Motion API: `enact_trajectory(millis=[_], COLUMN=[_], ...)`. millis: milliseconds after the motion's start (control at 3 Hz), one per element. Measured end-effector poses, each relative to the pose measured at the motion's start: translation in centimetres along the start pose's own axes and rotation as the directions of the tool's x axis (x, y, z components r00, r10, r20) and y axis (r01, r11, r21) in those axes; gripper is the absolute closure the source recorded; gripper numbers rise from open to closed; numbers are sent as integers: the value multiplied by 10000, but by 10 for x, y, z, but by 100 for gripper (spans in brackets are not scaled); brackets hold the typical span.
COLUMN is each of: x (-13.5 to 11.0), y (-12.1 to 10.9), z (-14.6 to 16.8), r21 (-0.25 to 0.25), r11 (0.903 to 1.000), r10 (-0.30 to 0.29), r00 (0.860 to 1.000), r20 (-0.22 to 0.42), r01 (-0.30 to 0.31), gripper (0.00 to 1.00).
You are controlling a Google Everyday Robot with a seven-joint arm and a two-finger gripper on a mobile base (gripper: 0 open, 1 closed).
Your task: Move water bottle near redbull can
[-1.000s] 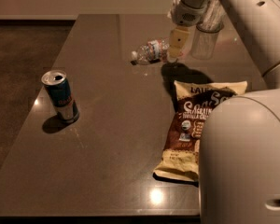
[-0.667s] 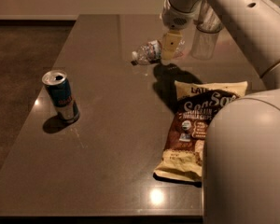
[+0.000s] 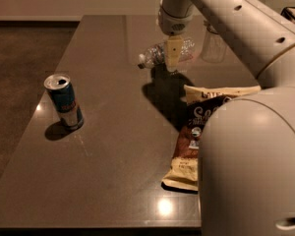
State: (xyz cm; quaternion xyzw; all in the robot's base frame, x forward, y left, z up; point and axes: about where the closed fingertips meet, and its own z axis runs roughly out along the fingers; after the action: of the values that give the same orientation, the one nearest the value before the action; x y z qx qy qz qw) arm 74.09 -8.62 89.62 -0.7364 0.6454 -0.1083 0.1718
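Note:
The water bottle (image 3: 155, 54) lies on its side at the far middle of the dark table (image 3: 113, 146), its white cap pointing left. My gripper (image 3: 173, 54) hangs down from the arm right at the bottle's middle, in front of its body, and hides part of it. The redbull can (image 3: 64, 101) stands upright near the table's left edge, well to the left of and nearer than the bottle, with its top open.
A brown and cream snack bag (image 3: 199, 132) lies flat at the right, partly hidden by my arm's large white body (image 3: 250, 166). A clear glass tumbler (image 3: 214, 44) stands at the far right behind the arm. The table's left edge drops to a dark floor.
My gripper has moved left and slightly lower, from beside the bottle's right end to over its middle. The bottle, the can and the bag have not moved.

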Motion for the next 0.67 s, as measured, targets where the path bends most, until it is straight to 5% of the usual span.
enact_trajectory(millis=[667], x=[8], y=[4], z=[15], r21=[-1116], r11=[9827], r10=[-1594], r00=[9816], r20=[-1054], r01=[1476], gripper=[0])
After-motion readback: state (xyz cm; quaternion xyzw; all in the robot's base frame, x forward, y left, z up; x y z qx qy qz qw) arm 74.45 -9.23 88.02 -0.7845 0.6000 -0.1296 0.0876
